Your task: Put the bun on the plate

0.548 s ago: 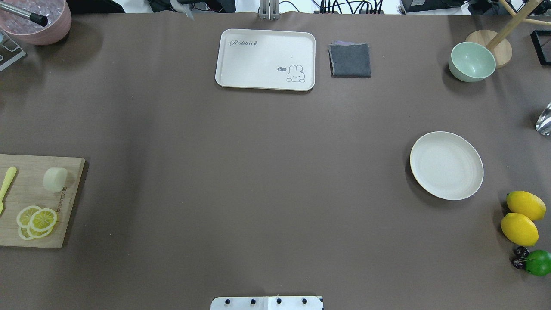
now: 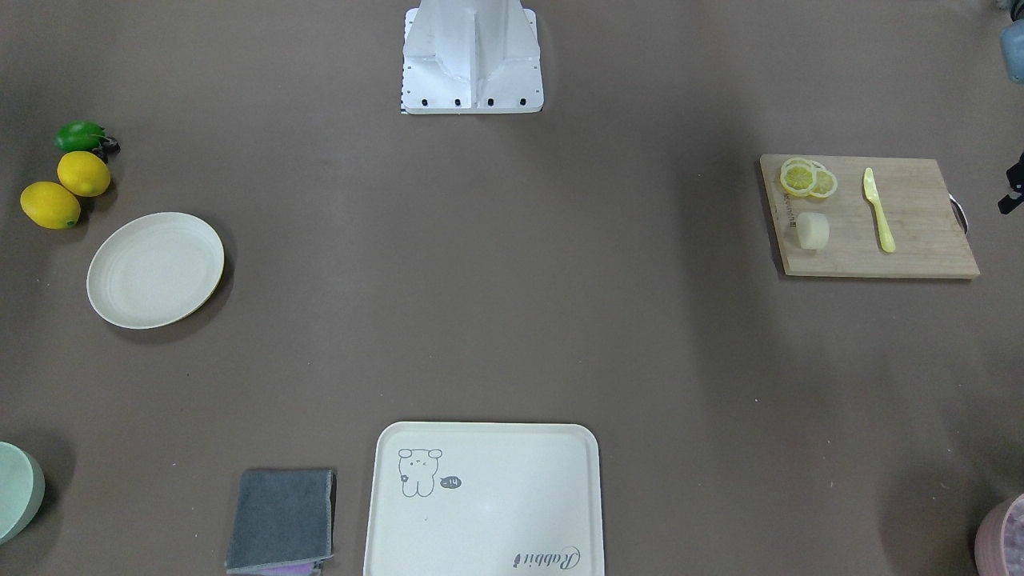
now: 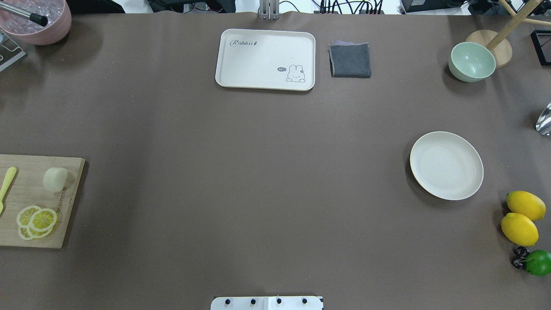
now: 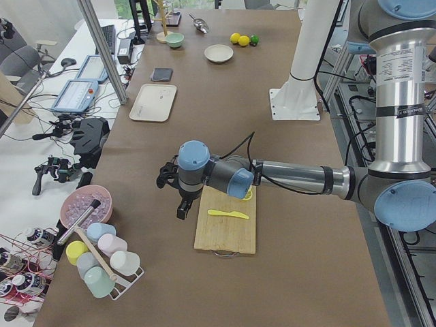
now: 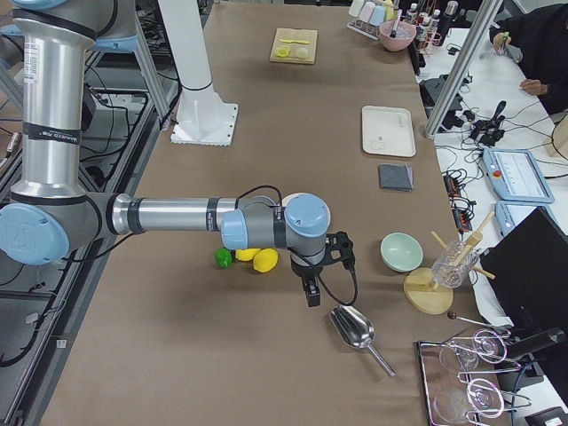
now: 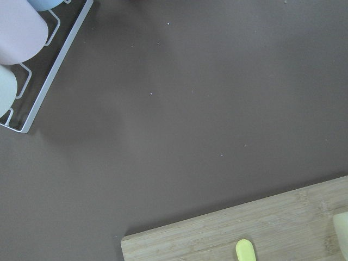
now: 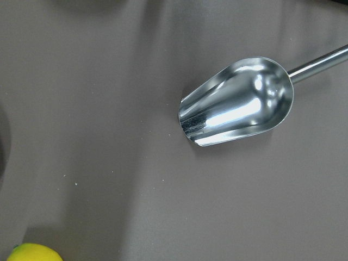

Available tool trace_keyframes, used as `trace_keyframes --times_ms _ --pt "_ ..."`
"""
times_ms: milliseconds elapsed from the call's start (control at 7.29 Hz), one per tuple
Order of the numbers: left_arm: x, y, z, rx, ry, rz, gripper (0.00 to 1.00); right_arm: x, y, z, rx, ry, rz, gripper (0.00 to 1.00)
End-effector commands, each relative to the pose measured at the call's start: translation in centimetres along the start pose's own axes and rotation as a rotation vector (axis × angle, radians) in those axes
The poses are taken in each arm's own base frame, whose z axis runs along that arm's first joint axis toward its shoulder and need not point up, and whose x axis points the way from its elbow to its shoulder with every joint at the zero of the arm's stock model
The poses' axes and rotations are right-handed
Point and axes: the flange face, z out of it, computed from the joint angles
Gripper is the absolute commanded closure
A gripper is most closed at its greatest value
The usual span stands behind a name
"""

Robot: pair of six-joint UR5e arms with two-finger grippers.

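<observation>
Flagging mis-grab risk: bun (image 3: 55, 179) lies on cutting board (image 3: 74, 172) just beside lemon slices (image 3: 36, 221), could roll; plate (image 3: 446, 165) well away from board; left pincer (image 4: 182, 208), right pincer (image 5: 311, 293): both open

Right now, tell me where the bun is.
In the overhead view, the bun lies far left on the cutting board, beside the lemon slices.

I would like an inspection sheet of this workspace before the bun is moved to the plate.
Surface: brown table, no spills seen.
Job's things: bun on the board, untouched; plate empty, far across the table.
Clutter: lemon slices and knife share the board; lemons, lime, tray, cloth, bowl, scoop.
End effectors: left end effector near the board, right end effector near the scoop; both open.
Cables: cable bundle beyond the far edge.
Surroundings: cup rack.
</observation>
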Motion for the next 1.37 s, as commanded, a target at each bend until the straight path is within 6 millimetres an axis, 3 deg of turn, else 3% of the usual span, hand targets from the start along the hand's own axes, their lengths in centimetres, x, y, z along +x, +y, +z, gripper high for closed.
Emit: trace_keyframes --times_ms 0,274,1234 --pt "-0.2 0.5 0.2 -0.006 -0.004 -0.007 0.02 0.0 0.3 0.1 -0.002 -0.004 0.002 0.0" --pt "-0.4 2.1 0.4 -0.018 0.005 -0.026 0.02 0.0 0.3 0.1 -0.001 -0.006 0.002 0.0" --pt "0.5 1.6 -0.5 0.001 0.005 -0.008 0.02 -0.5 2.6 0.3 -0.003 -0.037 0.007 0.0"
